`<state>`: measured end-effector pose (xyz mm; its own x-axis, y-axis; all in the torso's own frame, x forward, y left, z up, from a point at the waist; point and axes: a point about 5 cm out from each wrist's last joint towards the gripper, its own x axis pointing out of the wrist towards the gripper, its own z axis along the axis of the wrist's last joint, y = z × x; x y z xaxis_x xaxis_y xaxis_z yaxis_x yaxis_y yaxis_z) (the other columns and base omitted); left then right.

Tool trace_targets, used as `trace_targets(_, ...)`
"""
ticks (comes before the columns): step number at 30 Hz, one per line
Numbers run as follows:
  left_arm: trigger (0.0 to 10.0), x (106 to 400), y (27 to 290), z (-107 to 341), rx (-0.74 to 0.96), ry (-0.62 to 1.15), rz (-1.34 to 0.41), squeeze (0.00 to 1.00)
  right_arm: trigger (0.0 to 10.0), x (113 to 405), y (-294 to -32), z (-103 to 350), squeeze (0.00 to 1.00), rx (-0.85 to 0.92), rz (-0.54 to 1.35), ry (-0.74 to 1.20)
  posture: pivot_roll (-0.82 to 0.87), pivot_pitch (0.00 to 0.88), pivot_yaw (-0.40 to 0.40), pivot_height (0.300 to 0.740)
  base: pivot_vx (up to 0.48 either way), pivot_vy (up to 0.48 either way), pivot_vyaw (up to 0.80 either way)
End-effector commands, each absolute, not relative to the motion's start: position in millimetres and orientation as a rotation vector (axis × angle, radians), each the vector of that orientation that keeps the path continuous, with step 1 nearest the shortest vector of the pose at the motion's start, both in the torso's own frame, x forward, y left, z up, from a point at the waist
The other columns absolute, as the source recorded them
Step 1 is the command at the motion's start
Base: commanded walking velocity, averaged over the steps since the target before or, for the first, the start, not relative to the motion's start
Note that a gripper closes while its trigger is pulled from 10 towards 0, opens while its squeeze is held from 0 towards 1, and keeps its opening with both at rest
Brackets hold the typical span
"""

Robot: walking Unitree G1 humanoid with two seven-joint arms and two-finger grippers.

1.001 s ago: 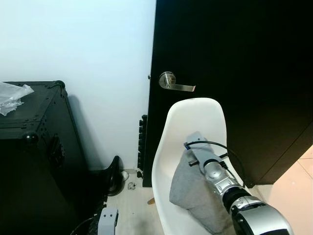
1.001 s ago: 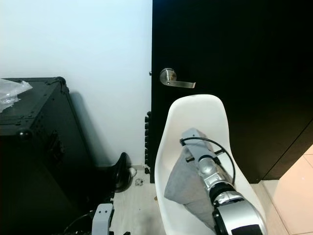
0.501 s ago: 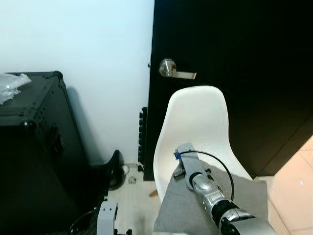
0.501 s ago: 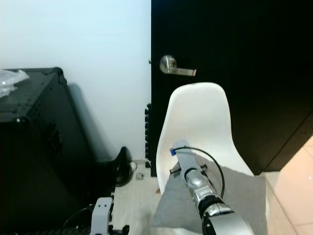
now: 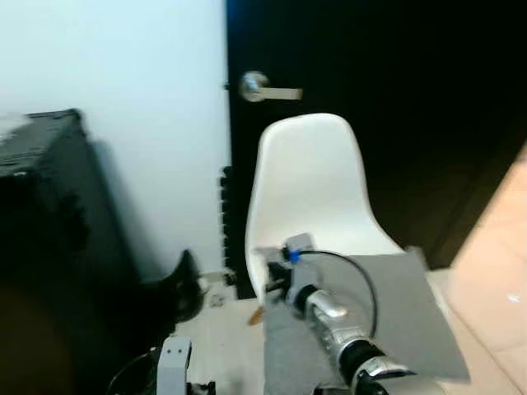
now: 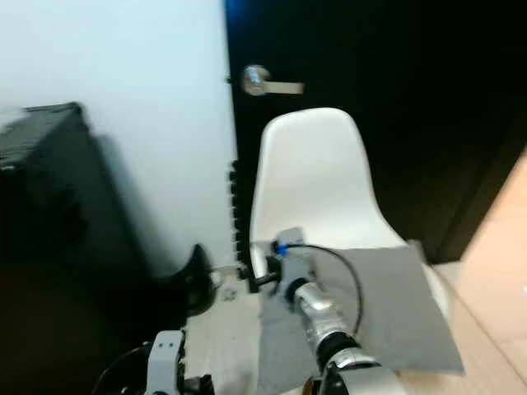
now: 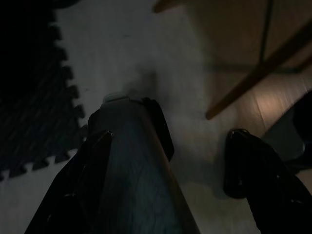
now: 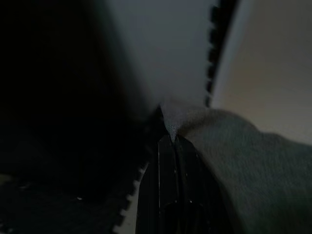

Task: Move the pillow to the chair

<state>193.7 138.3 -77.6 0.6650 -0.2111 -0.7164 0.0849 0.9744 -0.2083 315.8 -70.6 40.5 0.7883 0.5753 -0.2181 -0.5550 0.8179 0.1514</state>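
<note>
Reaching forward over the white chair (image 5: pixel 309 185), the right hand (image 8: pixel 168 141) pinches the grey pillow (image 5: pixel 395 304) corner; left hand (image 7: pixel 195 141) hangs, fingers apart

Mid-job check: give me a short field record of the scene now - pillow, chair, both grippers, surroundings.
pillow: grey, flat, lying on the seat, one corner pinched
chair: white shell chair, in front of a black door
right gripper: shut on the pillow's corner, at the seat's left edge
left gripper: hanging idle over the floor, near the chair's wooden legs
surroundings: black case to the left, against a white wall
</note>
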Motion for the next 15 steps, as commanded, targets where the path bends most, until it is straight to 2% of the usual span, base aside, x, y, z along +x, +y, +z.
trace_targets(1,10.0,183.2,136.7,-83.5,-0.158,0.876,-0.179,0.0,10.0,322.5,-63.5,58.8,0.0,0.076,0.662,0.146,0.05,0.0,-0.05,0.592,0.0,0.0,0.0)
trace_targets(3,10.0,183.1,136.6,-83.6,-0.157,0.875,-0.18,0.0,10.0,321.9,-61.4,60.3,0.0,0.08,0.678,0.13,0.05,0.0,-0.05,0.592,0.0,0.0,0.0)
trace_targets(6,10.0,182.3,135.6,-83.7,-0.151,0.872,-0.191,0.0,10.0,312.8,-39.9,60.4,0.0,-0.295,0.841,0.059,0.06,0.0,-0.051,0.592,0.0,0.0,0.0)
trace_targets(7,10.0,182.3,135.6,-83.7,-0.151,0.872,-0.191,0.0,10.0,312.8,-39.9,60.4,0.0,-0.295,0.841,0.059,0.06,0.0,-0.051,0.592,0.0,0.0,0.0)
trace_targets(9,10.0,181.8,135.5,-83.8,-0.151,0.87,-0.193,0.0,10.0,309.5,-34.9,59.0,0.0,-0.464,0.903,0.027,0.06,0.0,-0.051,0.592,0.0,0.0,0.0)
trace_targets(11,10.0,181.2,135.4,-84.0,-0.15,0.869,-0.194,0.0,10.0,311.0,-34.5,60.1,0.0,-0.575,0.908,0.002,0.06,0.0,-0.052,0.592,0.0,0.0,0.0)
trace_targets(15,10.0,178.5,133.1,-84.8,-0.152,0.866,-0.202,0.0,10.0,324.9,-40.5,64.4,0.0,-0.941,0.824,-0.056,0.06,0.0,-0.054,0.592,0.0,0.0,0.0)
